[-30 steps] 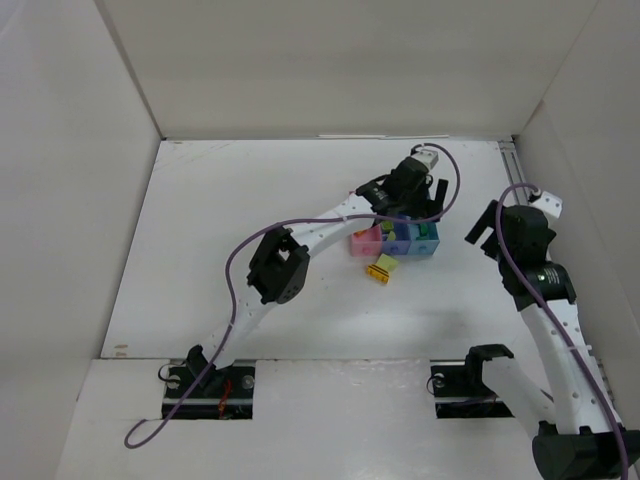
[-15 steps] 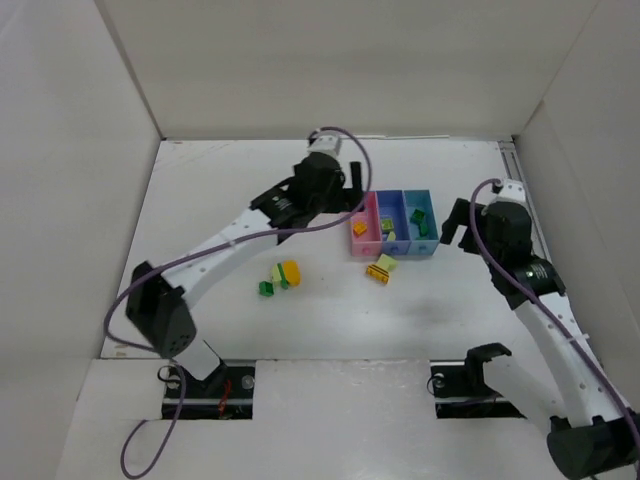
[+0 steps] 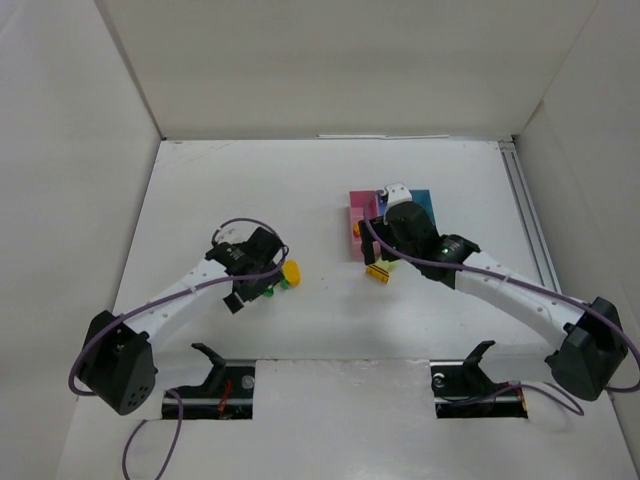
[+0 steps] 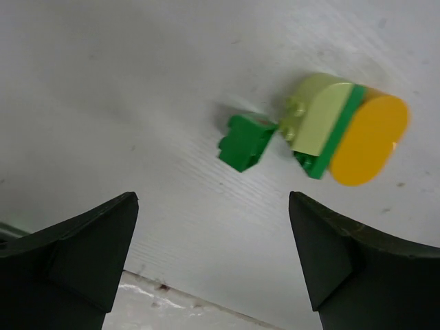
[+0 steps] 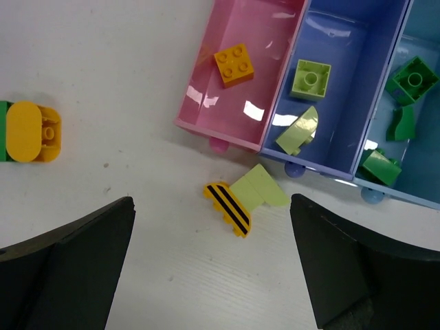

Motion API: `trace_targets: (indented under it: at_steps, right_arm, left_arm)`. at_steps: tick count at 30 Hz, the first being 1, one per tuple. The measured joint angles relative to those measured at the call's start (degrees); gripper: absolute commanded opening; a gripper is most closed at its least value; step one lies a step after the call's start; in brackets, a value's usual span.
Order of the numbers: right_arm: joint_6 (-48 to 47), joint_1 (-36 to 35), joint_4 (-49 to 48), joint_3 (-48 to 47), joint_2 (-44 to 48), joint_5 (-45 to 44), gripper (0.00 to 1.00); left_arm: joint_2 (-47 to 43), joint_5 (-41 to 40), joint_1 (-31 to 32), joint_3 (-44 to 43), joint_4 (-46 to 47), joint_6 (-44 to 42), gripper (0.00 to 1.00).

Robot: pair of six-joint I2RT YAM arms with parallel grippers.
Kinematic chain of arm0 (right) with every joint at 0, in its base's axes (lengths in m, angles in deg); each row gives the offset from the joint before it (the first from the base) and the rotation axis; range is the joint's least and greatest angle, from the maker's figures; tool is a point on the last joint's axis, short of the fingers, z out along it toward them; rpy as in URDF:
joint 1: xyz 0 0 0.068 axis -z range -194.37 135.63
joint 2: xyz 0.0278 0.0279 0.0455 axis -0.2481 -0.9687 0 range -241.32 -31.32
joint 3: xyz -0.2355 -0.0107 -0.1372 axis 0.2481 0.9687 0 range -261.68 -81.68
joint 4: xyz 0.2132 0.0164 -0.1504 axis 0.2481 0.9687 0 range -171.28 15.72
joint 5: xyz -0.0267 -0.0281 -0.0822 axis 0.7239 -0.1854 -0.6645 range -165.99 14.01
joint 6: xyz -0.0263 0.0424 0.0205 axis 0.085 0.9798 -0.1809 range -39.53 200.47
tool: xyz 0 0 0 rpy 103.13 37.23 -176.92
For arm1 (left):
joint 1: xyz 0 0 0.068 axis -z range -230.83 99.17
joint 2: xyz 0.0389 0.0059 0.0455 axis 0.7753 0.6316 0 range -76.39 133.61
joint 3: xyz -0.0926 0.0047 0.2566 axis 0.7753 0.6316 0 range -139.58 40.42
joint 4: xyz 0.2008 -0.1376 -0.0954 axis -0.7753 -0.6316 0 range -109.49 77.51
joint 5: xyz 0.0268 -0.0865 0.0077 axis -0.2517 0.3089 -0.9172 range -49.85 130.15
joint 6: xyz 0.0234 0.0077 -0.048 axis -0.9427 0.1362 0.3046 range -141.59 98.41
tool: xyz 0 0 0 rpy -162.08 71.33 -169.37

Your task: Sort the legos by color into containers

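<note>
The three joined containers show in the right wrist view. The pink bin (image 5: 265,34) holds an orange brick (image 5: 234,65). The blue-purple bin (image 5: 350,62) holds two pale green bricks (image 5: 311,79). The light blue bin (image 5: 421,151) holds dark green bricks (image 5: 412,79). A yellow black-striped brick (image 5: 228,208) and a pale green slope (image 5: 261,187) lie on the table just before the bins. My right gripper (image 5: 212,206) hangs open and empty above them. My left gripper (image 4: 213,206) is open and empty, just short of a small dark green brick (image 4: 246,141) and a stack of pale green, dark green and orange pieces (image 4: 368,139).
From above, my right arm (image 3: 500,285) stretches in from the right across the table, its gripper (image 3: 385,240) covering most of the bins (image 3: 357,205). My left gripper (image 3: 252,278) sits left of the stacked cluster (image 3: 289,272). White walls enclose the table on three sides.
My left arm has pulled back from the bins to the cluster at the left. My right arm has swung in from the right side and now hangs over the bins.
</note>
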State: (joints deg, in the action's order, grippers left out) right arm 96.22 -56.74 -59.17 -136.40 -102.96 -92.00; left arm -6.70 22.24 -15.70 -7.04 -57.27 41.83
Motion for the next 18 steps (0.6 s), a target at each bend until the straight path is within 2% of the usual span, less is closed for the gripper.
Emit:
trace_targets:
  at_steps: [4, 6, 16, 18]
  right_arm:
    - [0.31, 0.0, -1.25, -0.11, -0.11, 0.42, 1.0]
    - [0.52, 0.0, -1.36, -0.46, -0.52, 0.5, 1.0]
    - [0.94, 0.0, -1.14, -1.95, -1.14, 0.33, 1.0]
    - [0.94, 0.0, -1.16, -2.29, -1.14, -0.13, 1.0]
  left_arm:
    - [-2.27, 0.68, -1.99, 5.25, -0.85, 4.46, 0.74]
    - [-2.27, 0.83, -2.89, 6.23, -0.13, 5.2, 0.72]
    - [-2.21, -0.24, -3.06, 6.51, 8.55, 3.58, 0.72]
    - [-1.75, -0.35, -3.06, 6.67, 10.16, 2.73, 0.69]
